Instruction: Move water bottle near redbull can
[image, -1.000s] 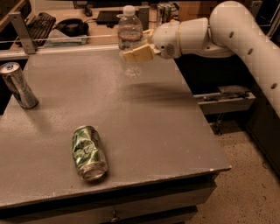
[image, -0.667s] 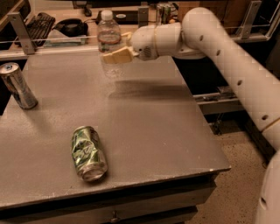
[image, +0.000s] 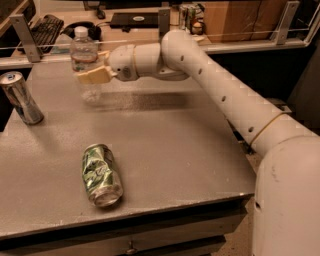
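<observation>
The water bottle (image: 85, 62) is clear ribbed plastic with a white cap, upright, at the far left part of the grey table (image: 165, 145). My gripper (image: 92, 67) is shut on the bottle's middle; a pale finger (image: 93, 77) crosses its front. The bottle's base looks just above or at the table surface; I cannot tell which. The redbull can (image: 21, 98), slim and silver-grey with a bluish top rim, stands upright at the table's left edge, roughly a bottle's height to the left of and nearer than the bottle.
A dented green-and-silver can (image: 101, 175) lies on its side near the front left of the table. My white arm (image: 225, 95) reaches across from the right. Behind the table a rail (image: 150, 42) fronts a desk with a keyboard (image: 44, 27) and headphones.
My gripper has carried the water bottle leftward across the back of the table, closer to the redbull can. The cans have not moved.
</observation>
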